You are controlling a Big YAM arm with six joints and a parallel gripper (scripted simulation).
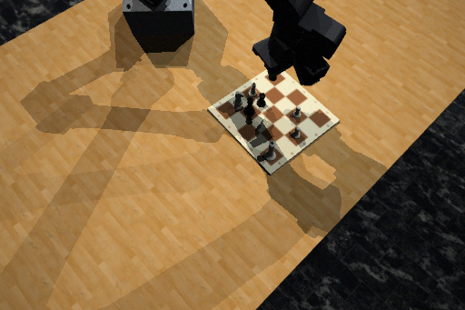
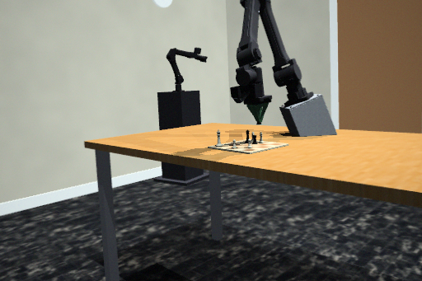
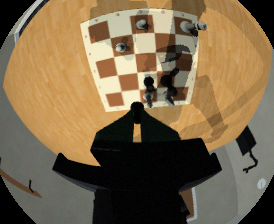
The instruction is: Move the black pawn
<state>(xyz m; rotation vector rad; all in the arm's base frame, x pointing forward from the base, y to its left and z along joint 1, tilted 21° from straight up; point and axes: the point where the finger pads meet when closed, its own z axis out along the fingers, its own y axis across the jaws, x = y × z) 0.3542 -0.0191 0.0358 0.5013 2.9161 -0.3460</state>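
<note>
The small chessboard (image 1: 273, 117) lies on the wooden table, also in the side view (image 2: 249, 146) and the wrist view (image 3: 142, 56). My gripper (image 1: 272, 75) hangs above the board's far corner, well clear of the pieces. It is shut on the black pawn (image 1: 272, 79), a small dark piece at the fingertips, seen too in the side view (image 2: 259, 121) and the wrist view (image 3: 140, 113). Black pieces (image 1: 249, 107) stand upright near the board's left corner. White pieces (image 1: 296, 113) stand upright along the right side and at the near corner (image 1: 271, 151).
The arm's grey base block (image 1: 158, 4) stands on the table behind the board. A second dark arm on a black pedestal (image 2: 179, 109) stands beyond the table. The table's edge runs to the right of the board.
</note>
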